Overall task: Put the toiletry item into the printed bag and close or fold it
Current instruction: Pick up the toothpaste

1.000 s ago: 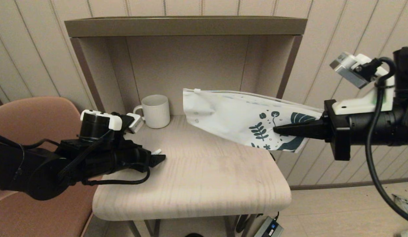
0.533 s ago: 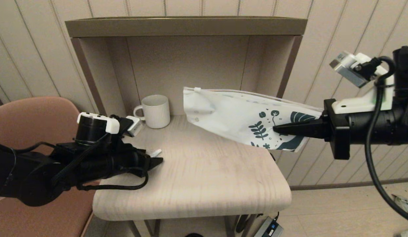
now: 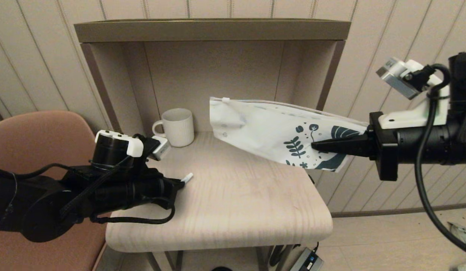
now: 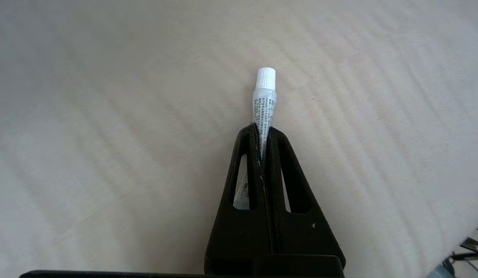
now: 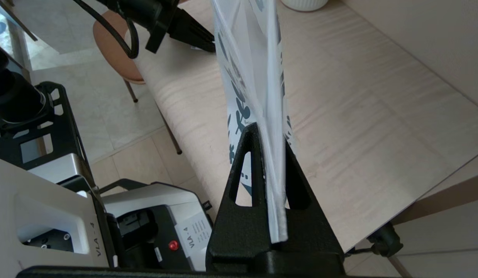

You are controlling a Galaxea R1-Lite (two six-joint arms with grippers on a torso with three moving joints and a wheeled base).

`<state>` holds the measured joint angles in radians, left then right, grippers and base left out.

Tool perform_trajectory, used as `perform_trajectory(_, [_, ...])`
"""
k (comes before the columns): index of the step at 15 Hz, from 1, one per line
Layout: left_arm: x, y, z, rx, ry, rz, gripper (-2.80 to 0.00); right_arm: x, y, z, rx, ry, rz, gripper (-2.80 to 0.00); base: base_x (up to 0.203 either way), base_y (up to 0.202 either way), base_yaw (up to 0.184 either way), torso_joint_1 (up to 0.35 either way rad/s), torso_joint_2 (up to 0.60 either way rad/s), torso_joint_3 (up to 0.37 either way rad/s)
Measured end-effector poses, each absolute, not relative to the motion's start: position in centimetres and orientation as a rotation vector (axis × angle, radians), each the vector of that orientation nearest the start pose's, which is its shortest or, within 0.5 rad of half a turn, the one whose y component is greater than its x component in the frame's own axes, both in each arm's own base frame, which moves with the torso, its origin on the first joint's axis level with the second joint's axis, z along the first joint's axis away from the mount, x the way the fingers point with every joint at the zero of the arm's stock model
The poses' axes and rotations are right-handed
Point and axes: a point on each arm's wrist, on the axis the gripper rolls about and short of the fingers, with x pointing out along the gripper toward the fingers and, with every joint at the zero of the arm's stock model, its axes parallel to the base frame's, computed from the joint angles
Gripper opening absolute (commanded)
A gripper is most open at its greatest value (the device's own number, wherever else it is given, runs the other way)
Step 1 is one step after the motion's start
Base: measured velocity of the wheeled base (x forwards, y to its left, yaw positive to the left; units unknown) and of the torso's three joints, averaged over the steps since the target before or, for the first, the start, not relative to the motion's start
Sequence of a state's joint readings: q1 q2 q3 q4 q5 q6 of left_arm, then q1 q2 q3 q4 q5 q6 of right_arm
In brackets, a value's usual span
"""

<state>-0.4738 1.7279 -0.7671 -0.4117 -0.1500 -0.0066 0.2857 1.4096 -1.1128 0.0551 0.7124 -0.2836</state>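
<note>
Nearest to us, low on the left, the left gripper [image 3: 179, 183] is clamped tight on the toiletry item [image 3: 188, 177], just above the pale wood table [image 3: 233, 210]. From the wrist camera you can see it clearly: the two black jaws pressed together on the tube's [image 4: 264, 112] flat printed end, the white cap poking out past the tips. The tube looks to sit a touch off the tabletop, though contact is hard to judge.

Across on the right, the right gripper [image 3: 315, 147] is pinching the printed bag [image 3: 270, 131] at its teal leaf-patterned end, holding it in the air over the table's far right side. The bag [image 5: 254, 69] stands edge-on between those closed jaws, and its plain white end with the small slider [image 3: 226, 99] reaches out toward the middle.

Further back, a white ribbed mug [image 3: 177, 127] stands on the table, handle to the left, inside the brown shelf alcove [image 3: 210, 30]. A pink chair [image 3: 37, 131] sits off to the left.
</note>
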Motion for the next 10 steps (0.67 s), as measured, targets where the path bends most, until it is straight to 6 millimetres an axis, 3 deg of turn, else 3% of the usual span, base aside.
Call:
perform_trajectory(5, [26.6, -13.8, 17.0, 0.067, 0.458, -0.604, -2.8, 22.0, 8.2, 27.1, -0.207, 0.214, 1.043, -2.8, 0.0, 0.0, 0.0, 0.0, 0.0, 0.0])
perform_trajectory(10, [26.9, -13.3, 24.5, 0.026, 0.338, -0.617, -2.8, 23.7, 8.8, 25.2, -0.33, -0.012, 0.905, -2.8, 0.0, 0.0, 0.0, 0.0, 0.0, 0.0])
